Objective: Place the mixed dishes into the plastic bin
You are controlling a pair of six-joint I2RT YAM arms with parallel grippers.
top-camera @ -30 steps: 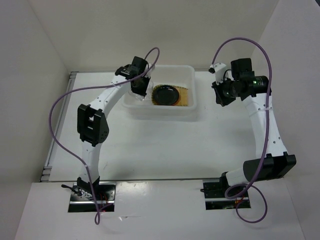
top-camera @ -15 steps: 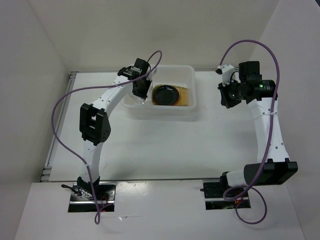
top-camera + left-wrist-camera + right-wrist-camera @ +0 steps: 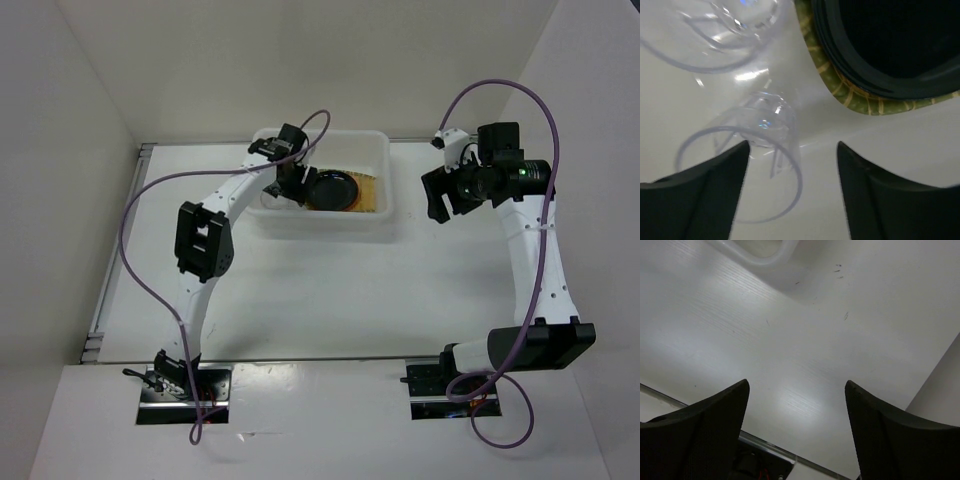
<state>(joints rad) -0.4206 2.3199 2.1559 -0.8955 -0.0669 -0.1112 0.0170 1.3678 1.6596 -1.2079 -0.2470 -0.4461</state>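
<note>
**Clear cups lie in the tub, left jaws spread**

White translucent plastic bin [image 3: 330,222] sits mid-far edge of the tabletop. Inside, a glossy black round plate [image 3: 890,45] rests on the green-rimmed woven bamboo tray [image 3: 852,97]. One clear cup [image 3: 762,145] lies tipped just ahead of my open left jaws, seemingly released, and a second clear cup [image 3: 735,30] lies beyond. Since a second ago that arm has reached deeper. The right jaws, open and empty, have drawn back toward the right edge.

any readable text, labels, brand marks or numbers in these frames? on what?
None readable.
The bin, black plate, tray, near cup and far cup carry no print.
The dark specks on the table in the right wrist view look like scuffs, not letters.
</note>
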